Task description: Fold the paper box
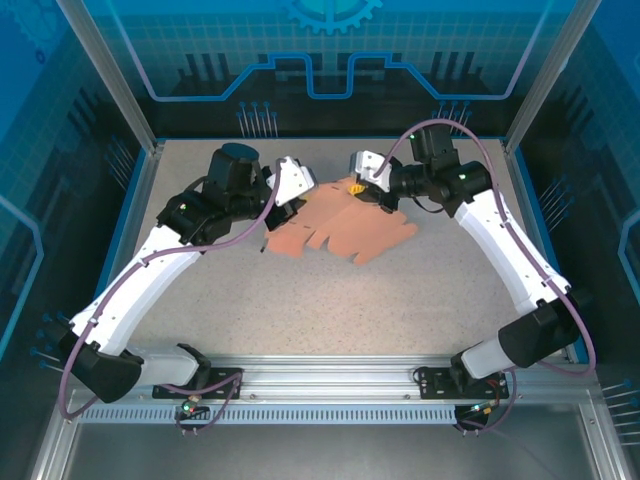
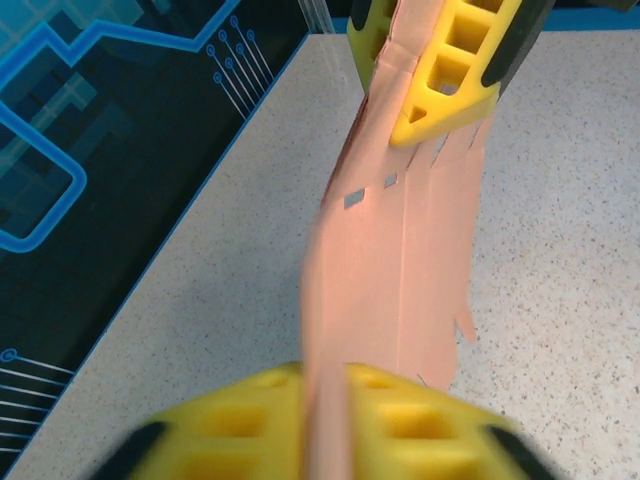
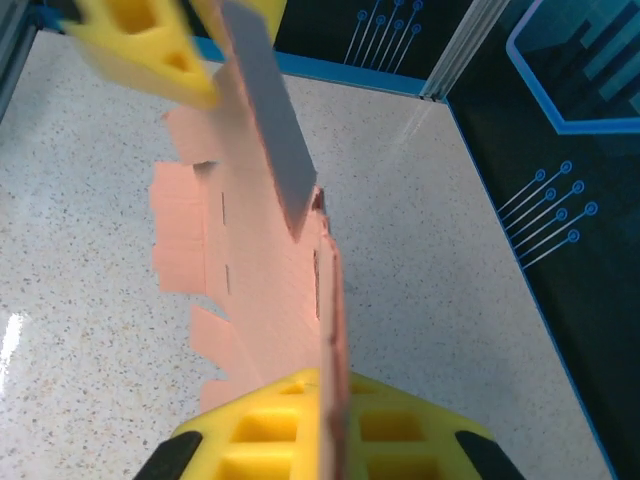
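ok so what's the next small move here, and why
Probably a fold: the right tool is shut on an edge of the paper box, whose cut-out is held up above the table. I'd swing that edge up and over along its crease. The card also runs through the left tool, but whether it grips is unclear.

We can read no words, numbers or brands. At twelve o'clock the back wall bears a blue gear emblem and circuit lines.
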Robot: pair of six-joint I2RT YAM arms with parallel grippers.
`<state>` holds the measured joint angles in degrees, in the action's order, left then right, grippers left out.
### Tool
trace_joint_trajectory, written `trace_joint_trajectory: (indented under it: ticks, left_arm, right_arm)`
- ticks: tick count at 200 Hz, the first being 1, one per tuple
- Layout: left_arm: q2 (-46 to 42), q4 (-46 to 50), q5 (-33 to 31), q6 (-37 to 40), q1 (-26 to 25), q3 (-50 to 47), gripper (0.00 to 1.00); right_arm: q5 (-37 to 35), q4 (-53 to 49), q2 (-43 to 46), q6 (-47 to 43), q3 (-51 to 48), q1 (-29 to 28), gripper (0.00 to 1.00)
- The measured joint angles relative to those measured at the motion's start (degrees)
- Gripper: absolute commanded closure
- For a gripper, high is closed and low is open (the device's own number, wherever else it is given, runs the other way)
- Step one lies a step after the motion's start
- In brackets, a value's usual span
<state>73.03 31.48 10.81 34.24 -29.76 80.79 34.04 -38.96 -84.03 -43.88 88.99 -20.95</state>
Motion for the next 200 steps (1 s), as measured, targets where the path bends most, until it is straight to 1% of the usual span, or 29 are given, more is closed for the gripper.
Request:
trace_joint_trajectory:
  ticks: [8,32,64,85,111,142,171,187,200]
  left_arm:
    - [-1.07,-1.73,0.48,-0.74,0.46,-1.6,0.5]
    - [-6.12,-8.52,2.1,-5.16,3.78,-8.92,0.35]
    - [-13.7,-20.55,3.56,-13.27,9.81,-20.74,0.22]
    - [-16.35,-28.39,4.39,-19.89,12.96,-27.06,0.19]
    - [-15.82,-35.15,6.27,-27.63,16.46,-30.84,0.16]
    - [-12.04,-41.46,10.34,-35.17,19.47,-31.19,0.15]
    - [-8.24,-46.21,14.93,-40.46,20.65,-31.12,0.14]
    - [-5.95,-48.78,17.73,-43.3,20.94,-30.91,0.15]
    - [-4.15,-50.84,19.87,-45.31,21.07,-30.47,0.19]
  right_arm:
    - [1.07,0.94,0.68,1.18,-1.33,1.07,1.0]
    - [4.44,4.52,3.78,5.73,-6.49,4.46,1.0]
    - [9.57,12.63,8.9,15.32,-13.42,9.73,1.0]
    - [11.78,18.01,11.02,21.7,-15.72,11.76,1.0]
    - [13.31,23.5,12.44,28.63,-16.72,12.02,1.0]
    - [13.81,29.22,14.95,36.13,-18.64,12.2,1.0]
    - [14.64,33.31,16.52,40.98,-19.69,12.61,1.0]
    - [15.21,35.04,16.87,42.99,-20.09,12.72,1.0]
    - [15.76,36.52,16.98,44.46,-20.48,12.76,1.0]
